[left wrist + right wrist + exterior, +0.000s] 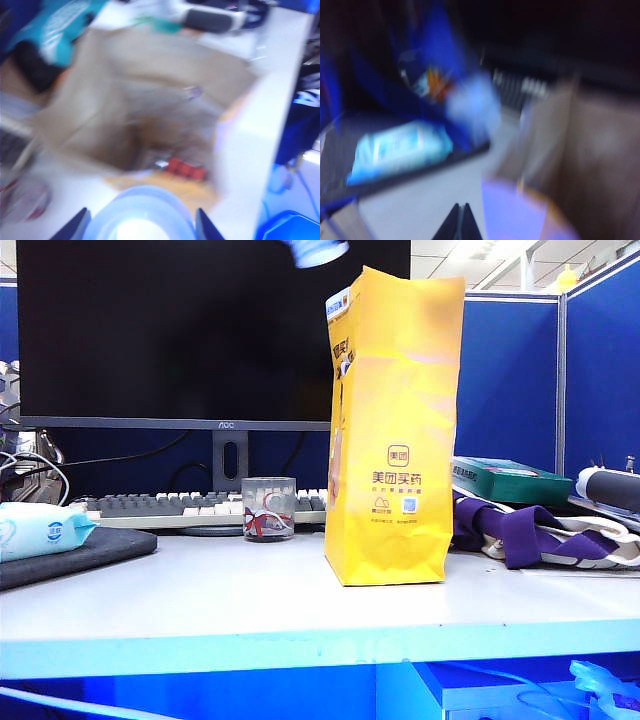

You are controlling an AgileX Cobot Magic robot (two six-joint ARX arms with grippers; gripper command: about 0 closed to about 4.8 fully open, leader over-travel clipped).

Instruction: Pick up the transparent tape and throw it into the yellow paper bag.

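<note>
Left gripper [138, 222] fingers clamp transparent tape [139, 215] above yellow paper bag [150, 95] mouth; right gripper [460, 220] fingers together. Only the exterior view shows bag's yellow front.

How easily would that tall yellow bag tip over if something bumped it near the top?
Probably quite easily. The yellow paper bag stands tall on a narrow base. It is likely light too: the left wrist view shows its inside mostly hollow, with only small items at the bottom. Its creased paper sides would probably buckle rather than resist a push.
</note>
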